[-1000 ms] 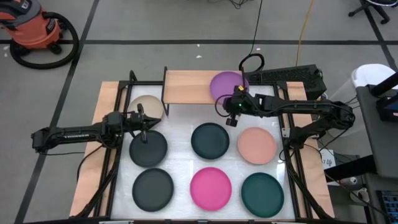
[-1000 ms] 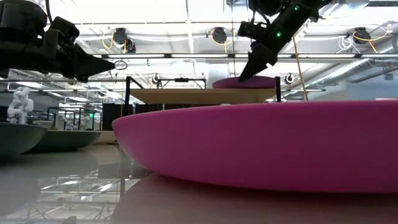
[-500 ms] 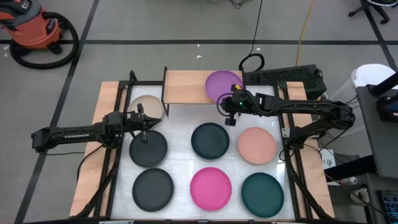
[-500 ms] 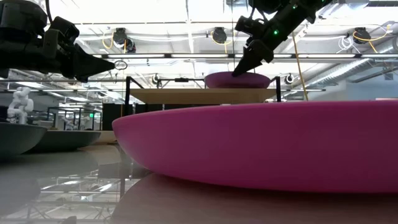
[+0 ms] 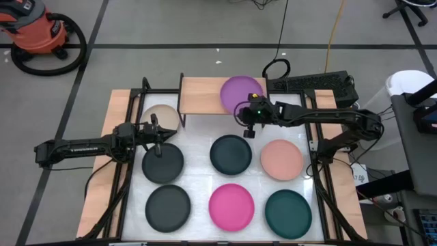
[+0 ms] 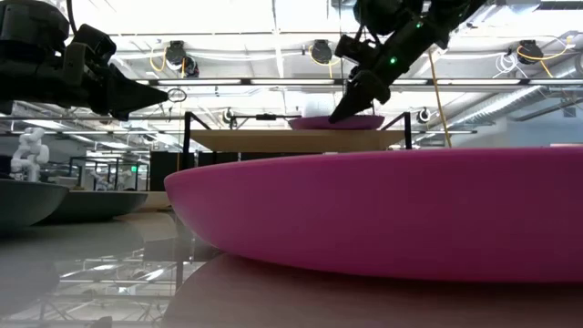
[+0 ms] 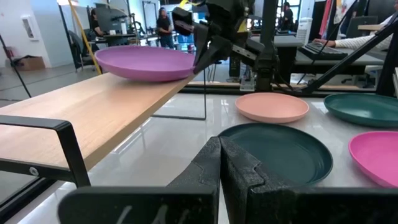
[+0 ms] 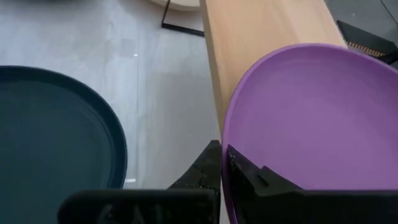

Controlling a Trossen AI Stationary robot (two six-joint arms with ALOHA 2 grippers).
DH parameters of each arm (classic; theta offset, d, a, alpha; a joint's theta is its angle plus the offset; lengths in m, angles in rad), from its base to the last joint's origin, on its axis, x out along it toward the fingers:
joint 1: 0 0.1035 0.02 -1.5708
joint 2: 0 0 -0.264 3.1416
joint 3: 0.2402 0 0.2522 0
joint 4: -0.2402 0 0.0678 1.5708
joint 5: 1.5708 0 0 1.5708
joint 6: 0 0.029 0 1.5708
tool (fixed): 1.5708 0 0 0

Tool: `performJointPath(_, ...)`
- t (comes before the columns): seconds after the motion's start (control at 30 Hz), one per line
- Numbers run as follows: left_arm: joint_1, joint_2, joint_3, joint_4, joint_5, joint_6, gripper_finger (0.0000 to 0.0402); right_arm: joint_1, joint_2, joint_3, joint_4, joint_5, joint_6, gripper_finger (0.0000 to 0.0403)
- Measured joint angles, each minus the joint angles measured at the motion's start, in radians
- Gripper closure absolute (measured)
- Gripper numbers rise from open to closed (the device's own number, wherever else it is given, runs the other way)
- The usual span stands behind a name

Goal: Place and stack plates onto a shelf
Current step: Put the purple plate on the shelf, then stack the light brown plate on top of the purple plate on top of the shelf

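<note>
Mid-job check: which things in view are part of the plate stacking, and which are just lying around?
In the job:
- purple plate, on the shelf, pinched by the right end effector
- beige plate
- salmon plate
- hot pink plate

Lying about:
- orange shop vacuum
- keyboard

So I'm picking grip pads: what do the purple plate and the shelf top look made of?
Purple plate: probably matte plastic or melamine, given its even colour and soft sheen, though glazed ceramic is possible. Shelf top: light wood or wood-look laminate, with visible grain and a satin finish.
</note>
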Motion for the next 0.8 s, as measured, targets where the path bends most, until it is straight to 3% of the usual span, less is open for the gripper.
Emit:
performJointPath(0.6, 0.0, 0.0, 0.0, 0.0, 0.0, 0.0, 0.0396, 0.006, -0.087, -0.001, 0.081, -0.004, 0.07, 0.0321)
performJointPath(0.8, 0.0, 0.0, 0.0, 0.0, 0.0, 0.0, 0.0396, 0.039, -0.124, -0.001, 0.084, -0.006, 0.106, 0.0313)
